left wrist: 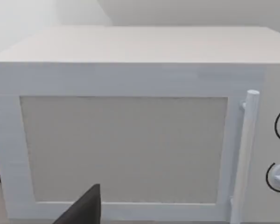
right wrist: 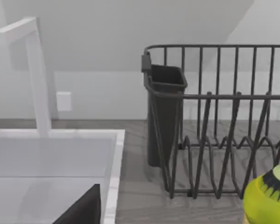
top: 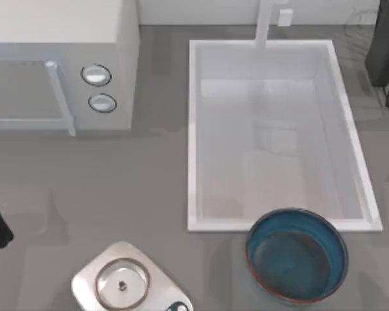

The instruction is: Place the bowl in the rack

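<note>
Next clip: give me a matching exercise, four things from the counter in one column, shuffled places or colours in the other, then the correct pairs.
Things:
1. bowl
2. microwave
3. rack
4. glass lid

Descriptions:
A. dark wire, standing right of the sink
B. white, at the counter's back left
C. teal-blue with a reddish-brown rim, in front of the sink
D. steel-rimmed with a knob, near the front edge, left of the bowl

Pairs: 1-C, 2-B, 3-A, 4-D
</note>
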Robot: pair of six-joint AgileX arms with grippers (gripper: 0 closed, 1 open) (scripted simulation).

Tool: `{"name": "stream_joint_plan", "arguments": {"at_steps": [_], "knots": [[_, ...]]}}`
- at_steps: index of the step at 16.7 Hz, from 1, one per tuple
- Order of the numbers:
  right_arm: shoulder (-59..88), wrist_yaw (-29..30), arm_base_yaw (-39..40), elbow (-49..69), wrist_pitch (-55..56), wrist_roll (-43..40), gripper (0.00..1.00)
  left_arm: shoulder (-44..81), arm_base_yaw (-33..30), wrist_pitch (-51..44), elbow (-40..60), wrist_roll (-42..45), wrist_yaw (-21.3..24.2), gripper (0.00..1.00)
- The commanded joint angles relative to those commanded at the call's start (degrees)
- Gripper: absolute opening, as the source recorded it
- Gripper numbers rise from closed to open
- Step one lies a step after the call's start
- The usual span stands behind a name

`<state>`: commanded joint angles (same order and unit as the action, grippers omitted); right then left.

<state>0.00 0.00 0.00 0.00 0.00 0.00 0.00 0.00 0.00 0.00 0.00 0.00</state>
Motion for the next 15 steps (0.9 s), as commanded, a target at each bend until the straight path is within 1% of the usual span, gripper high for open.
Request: {"name": "stream_joint_plan", "arguments": {"at_steps": [4,7,11,15], "knots": [[1.96,0.12,0.88,1.89,-1.92,0.92,1.00,0.00,0.00,0.00,0.00,0.00,0.00,1.00],[9.32,0.32,4.06,8.95,-8.89,4.16,1.00,0.00,0.00,0.00,0.00,0.00,0.00,1.00],[27.71,0.24,10.69,24.12,-23.96,11.01,1.00,0.00,0.00,0.00,0.00,0.00,0.00,1.00],[53.43,-0.20,18.05,40.23,-41.63,18.72,1.00,0.00,0.00,0.00,0.00,0.00,0.00,1.00]]}}
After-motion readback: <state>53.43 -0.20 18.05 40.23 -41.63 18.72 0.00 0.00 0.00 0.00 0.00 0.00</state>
